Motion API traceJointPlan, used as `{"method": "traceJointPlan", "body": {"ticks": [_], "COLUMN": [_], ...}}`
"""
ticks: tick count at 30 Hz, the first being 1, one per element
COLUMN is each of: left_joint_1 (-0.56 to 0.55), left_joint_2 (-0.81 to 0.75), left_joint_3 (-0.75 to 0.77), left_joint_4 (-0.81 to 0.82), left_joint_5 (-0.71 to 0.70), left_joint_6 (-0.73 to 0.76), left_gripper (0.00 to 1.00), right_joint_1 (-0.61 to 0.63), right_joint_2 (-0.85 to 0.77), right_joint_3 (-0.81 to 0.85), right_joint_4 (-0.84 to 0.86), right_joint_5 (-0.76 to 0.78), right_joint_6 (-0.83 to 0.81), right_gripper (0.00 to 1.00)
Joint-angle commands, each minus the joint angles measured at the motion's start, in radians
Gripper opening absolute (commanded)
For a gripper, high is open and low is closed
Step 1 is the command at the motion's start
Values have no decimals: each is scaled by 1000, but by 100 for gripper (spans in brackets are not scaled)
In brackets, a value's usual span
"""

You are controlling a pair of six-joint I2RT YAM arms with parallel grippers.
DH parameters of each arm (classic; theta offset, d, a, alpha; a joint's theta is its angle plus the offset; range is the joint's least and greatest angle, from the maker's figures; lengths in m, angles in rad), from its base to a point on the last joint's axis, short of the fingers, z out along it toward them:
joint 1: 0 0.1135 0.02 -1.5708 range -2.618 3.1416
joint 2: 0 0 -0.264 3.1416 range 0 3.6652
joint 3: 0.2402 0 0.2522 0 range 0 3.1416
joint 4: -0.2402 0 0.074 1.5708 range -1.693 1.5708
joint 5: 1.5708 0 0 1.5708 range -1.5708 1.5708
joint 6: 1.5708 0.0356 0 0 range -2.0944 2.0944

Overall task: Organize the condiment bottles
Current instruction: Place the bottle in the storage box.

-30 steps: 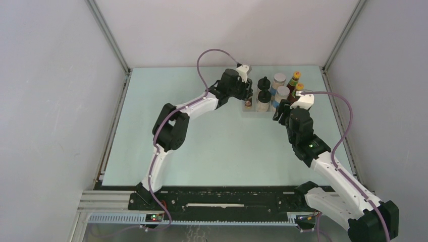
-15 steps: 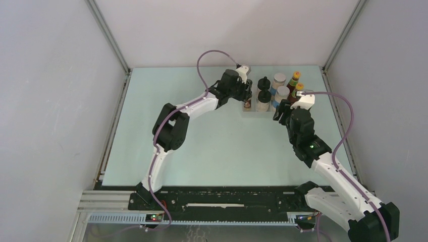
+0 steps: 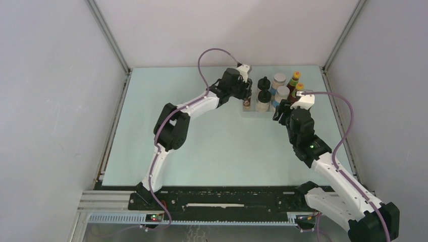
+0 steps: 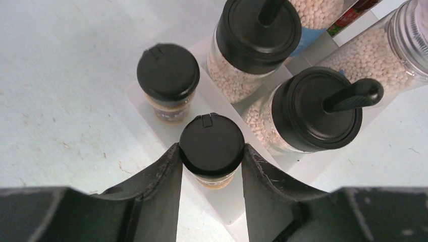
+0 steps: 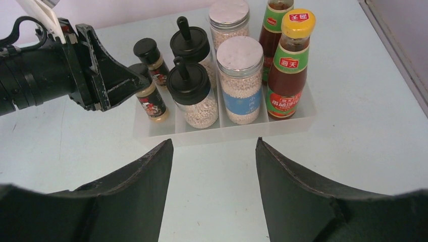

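Lightness is working in my favour with the tiny dark jar (image 4: 212, 143): I am judging it small, stiff and easy to lift, though its round black cap is looking smooth enough to twist or slip, and the narrow base is inviting a topple. I am taking it at the cap, where the left gripper (image 4: 211, 151) is pinching it from both sides. It is sitting in the near slot at the left end of the clear tray (image 5: 222, 132), just in front of the second tiny jar (image 4: 169, 73); I am not managing to tell whether its base is touching the tray floor. The black-lidded jars (image 4: 323, 108) are crowding in beside it. The right gripper (image 5: 214, 142) is hanging spread and empty just short of the tray. Against a second ago, the jar is showing only a slight drift toward the arms in the overhead view, and the right arm is showing no change.
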Motion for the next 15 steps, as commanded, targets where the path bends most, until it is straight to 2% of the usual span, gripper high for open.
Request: {"method": "traceJointPlan", "body": {"ticks": [1, 7, 15], "left_joint_1": [-4, -3, -5], "left_joint_2": [0, 15, 28], "left_joint_3": [102, 141, 169], "left_joint_4": [3, -29, -47], "left_joint_5": [-14, -10, 17], "left_joint_6": [106, 219, 264], "left_gripper": [0, 0, 0], "right_joint_1": [7, 13, 13], "right_joint_2": [-20, -19, -14], "right_joint_3": [37, 37, 37], "right_joint_4": [26, 26, 31], "right_joint_5": [5, 4, 2], "right_joint_6": [8, 7, 7], "right_gripper": [69, 69, 69]}}
